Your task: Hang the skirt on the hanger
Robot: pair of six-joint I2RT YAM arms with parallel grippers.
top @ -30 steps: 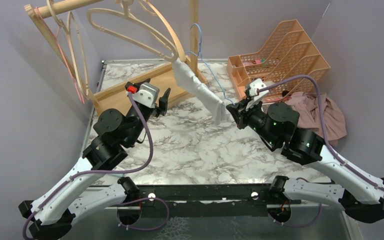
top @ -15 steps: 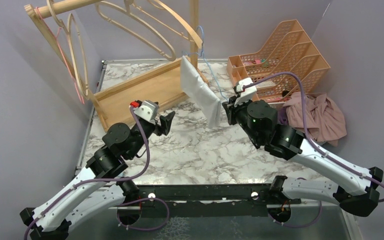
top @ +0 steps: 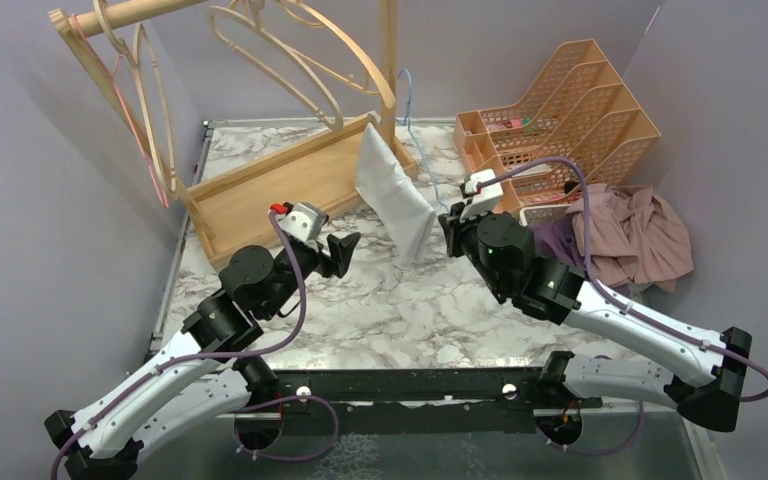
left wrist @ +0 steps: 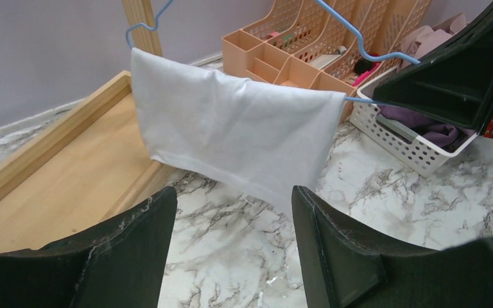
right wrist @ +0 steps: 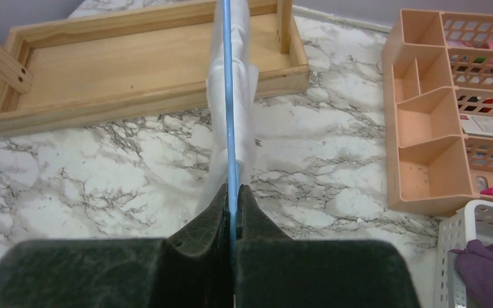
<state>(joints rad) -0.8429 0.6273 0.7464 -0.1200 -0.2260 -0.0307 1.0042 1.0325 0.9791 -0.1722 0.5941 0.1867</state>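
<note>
A white skirt hangs folded over the bar of a blue wire hanger, in the air above the table's middle. My right gripper is shut on one end of the hanger's wire, with the skirt draped just beyond its fingertips. My left gripper is open and empty, well above the marble, to the left of the skirt and apart from it. In the left wrist view the skirt hangs ahead of the open gripper, with the hanger above it.
A wooden tray lies at the back left under a wooden rack of wooden hangers. An orange organiser stands at the back right. A white basket and pink clothes lie to the right.
My right arm has moved down with the hanger, and the skirt has swung to hang broader. My left arm has moved right and nearer, staying open.
</note>
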